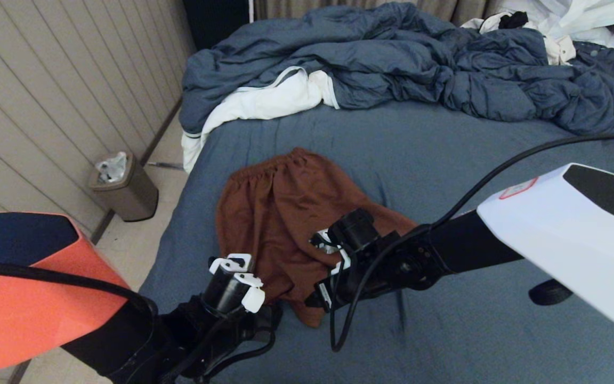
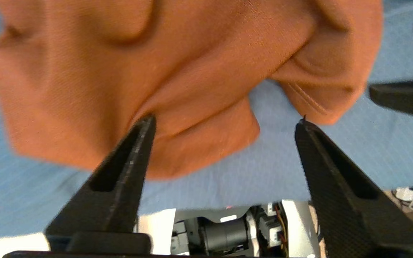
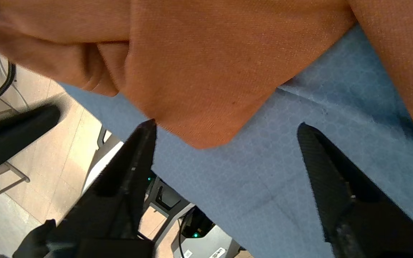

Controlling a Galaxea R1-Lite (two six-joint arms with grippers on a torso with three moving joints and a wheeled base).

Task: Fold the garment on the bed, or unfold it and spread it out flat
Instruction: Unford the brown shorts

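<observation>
Both end effectors, left [image 2: 224, 122] and right [image 3: 226, 125], gape empty over rumpled shorts [image 1: 280, 213] on bed [image 1: 445, 160] — folding unstarted.

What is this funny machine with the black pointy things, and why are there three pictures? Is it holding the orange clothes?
It is a robot with two arms, standing at a bed. The big picture comes from a camera on its head, looking down. The other two come from little cameras on its wrists, right behind the pointy fingers.

Each arm ends in a tool with two black fingers for pinching. The left tool and the right tool are both open, so nothing is held yet. Both hover at the near edge of the rust-brown shorts, which lie rumpled on the dark blue sheet.

Farther back are a bunched-up blue duvet and some white clothes. A small bin stands on the floor by the wall.
</observation>
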